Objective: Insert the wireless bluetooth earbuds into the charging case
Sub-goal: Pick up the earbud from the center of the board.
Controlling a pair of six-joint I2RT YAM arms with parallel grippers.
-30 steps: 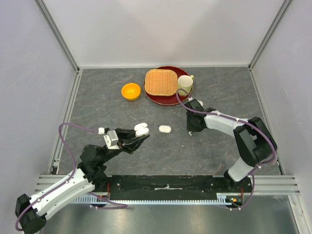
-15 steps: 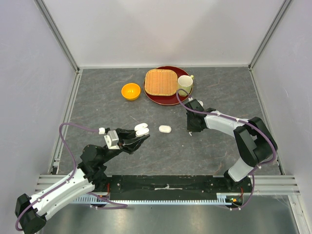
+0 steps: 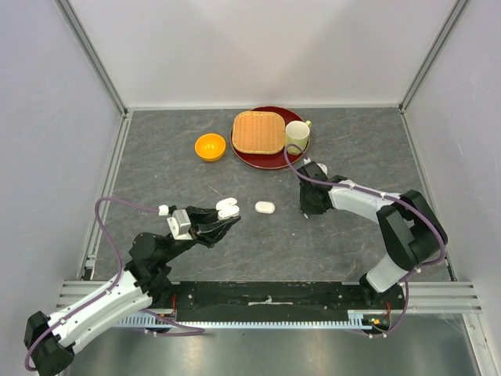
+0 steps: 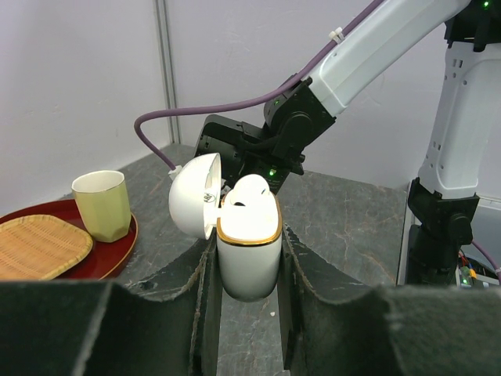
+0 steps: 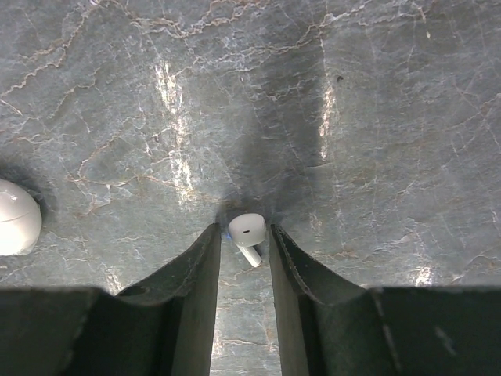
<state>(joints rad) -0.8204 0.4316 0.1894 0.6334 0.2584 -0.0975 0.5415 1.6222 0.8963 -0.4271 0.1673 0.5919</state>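
While clenching left gripper (image 4: 247, 243) on glossy white gold-rimmed charging case (image 4: 249, 274), lid open, straddles tiny white comma-shaped plastic earbud (image 5: 247, 229) on grey marbled table (image 5: 391, 117) with right gripper (image 5: 244, 235); cannot tell whether pinched.

Bright and even from overhead in the top view, with only soft shadows on the table (image 3: 156, 172). Sharp on the glossy charging case (image 4: 249, 258) from the left wrist, dark and blurred on the near fingers (image 4: 156, 329). From the right wrist, streaked with white glare across the stone, deeply shadowed around the earbud (image 5: 247, 232).
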